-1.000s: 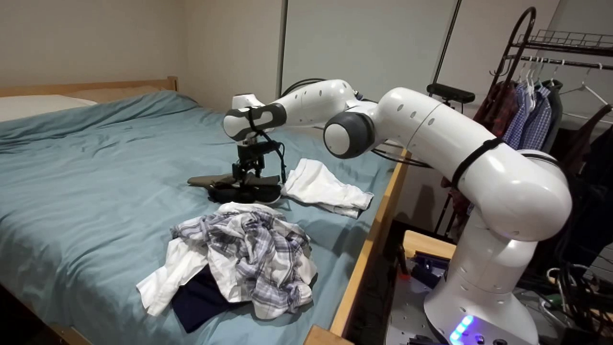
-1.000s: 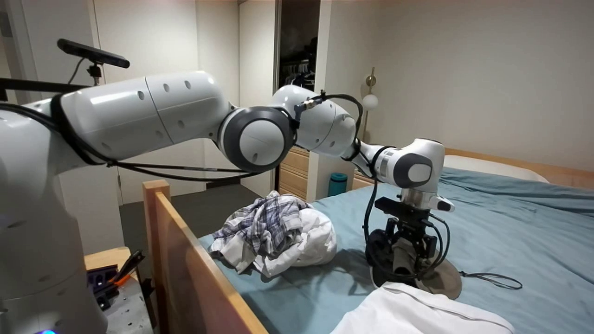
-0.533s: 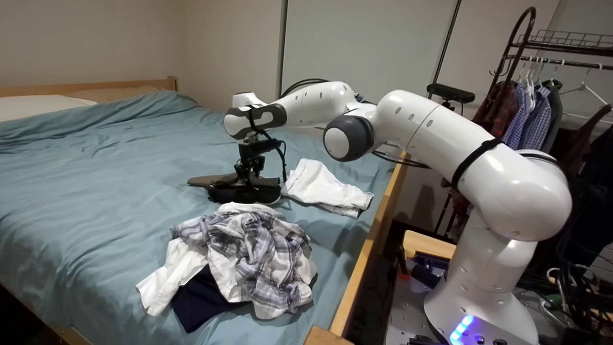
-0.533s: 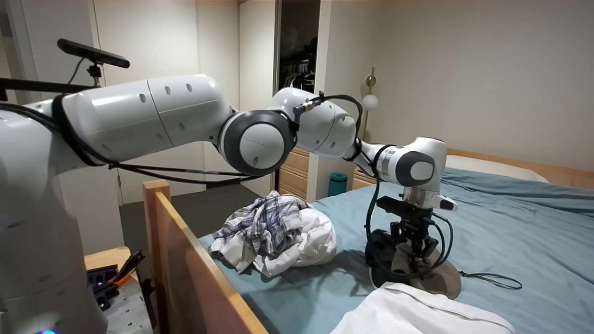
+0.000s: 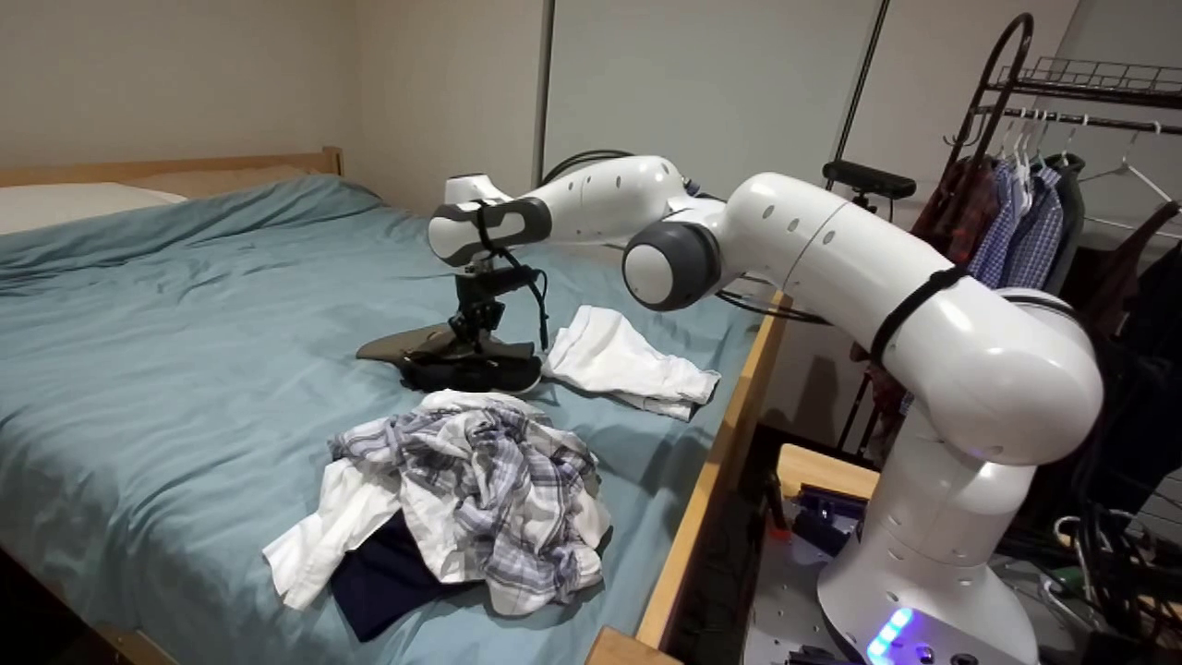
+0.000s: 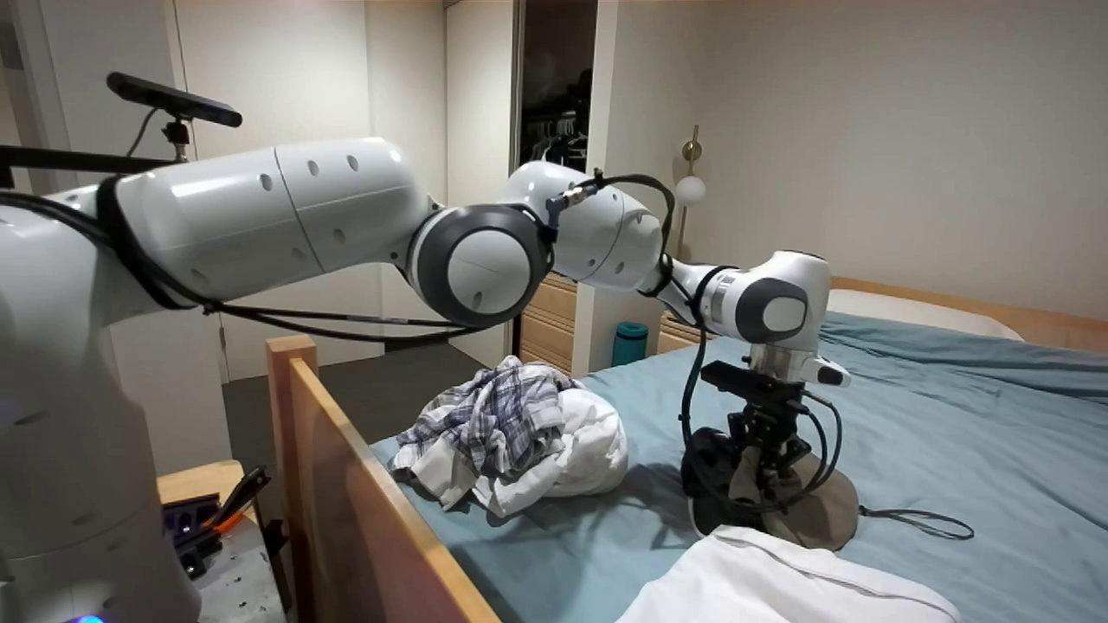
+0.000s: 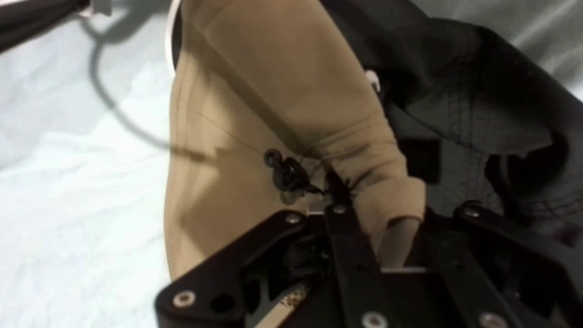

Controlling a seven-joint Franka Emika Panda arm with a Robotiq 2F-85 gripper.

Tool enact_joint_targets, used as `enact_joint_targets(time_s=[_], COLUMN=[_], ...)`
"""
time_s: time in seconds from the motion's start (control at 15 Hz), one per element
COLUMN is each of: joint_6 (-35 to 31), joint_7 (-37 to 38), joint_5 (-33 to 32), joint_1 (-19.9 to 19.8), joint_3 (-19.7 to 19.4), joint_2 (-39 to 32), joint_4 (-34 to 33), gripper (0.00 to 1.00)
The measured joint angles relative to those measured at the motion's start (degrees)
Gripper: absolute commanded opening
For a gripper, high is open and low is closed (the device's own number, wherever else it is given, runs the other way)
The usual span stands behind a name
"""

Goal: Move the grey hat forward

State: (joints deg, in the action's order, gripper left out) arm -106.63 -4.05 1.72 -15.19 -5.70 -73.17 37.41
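The grey hat (image 6: pixel 827 506) lies on the blue bed, brownish-grey with a wide brim and a dark cord. In the wrist view, where the hat (image 7: pixel 273 77) looks tan, its fabric is creased and bunched between the dark fingers, near a black cord toggle (image 7: pixel 289 173). My gripper (image 5: pixel 473 342) points straight down and is shut on a fold of the hat. The fingertips are partly hidden by cloth. A black cloth item (image 7: pixel 455 86) lies against the hat on one side; in an exterior view this black item (image 5: pixel 471 373) sits in front of it.
White folded cloth (image 5: pixel 628 365) lies close beside the hat. A crumpled pile of plaid and white shirts (image 5: pixel 499 499) is nearer the bed's foot. The wooden bed rail (image 6: pixel 381 484) runs between the robot's base and the mattress. Cables hang by the wrist.
My gripper has gone from open to shut, drawing the hat's fabric together. The hat's crown now bunches up around the fingers and the brim slopes more. The arm has shifted only slightly.
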Motion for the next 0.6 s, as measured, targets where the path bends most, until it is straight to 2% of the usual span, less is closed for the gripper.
enact_joint_targets(time_s=[0.27,0.6], joint_6=[-2.9,-18.7], joint_7=[0.9,10.6], joint_5=[0.7,5.4], joint_1=[1.2,2.6], joint_3=[1.4,3.1], joint_2=[0.1,2.5], joint_4=[1.5,11.8], gripper=[0.08,0.09])
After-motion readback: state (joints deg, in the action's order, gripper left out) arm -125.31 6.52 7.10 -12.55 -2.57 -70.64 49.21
